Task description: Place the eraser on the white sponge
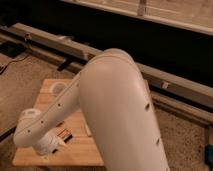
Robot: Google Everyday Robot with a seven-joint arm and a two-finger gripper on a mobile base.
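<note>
One table (77, 151); one cup (57, 89); one eraser (65, 135); one tool (55, 143) beside it.

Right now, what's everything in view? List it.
table: 1, light wood, lower left
cup: 1, white, far left part of the table
eraser: 1, dark with orange stripe, lying on the table just right of the gripper
white sponge: 1, mostly behind the arm, its left edge showing
rail: 1, grey, running along the floor behind the table
arm: 1, white, fills centre, reaching down-left
gripper: 1, pale, low over the table's front left, jaws open
</note>
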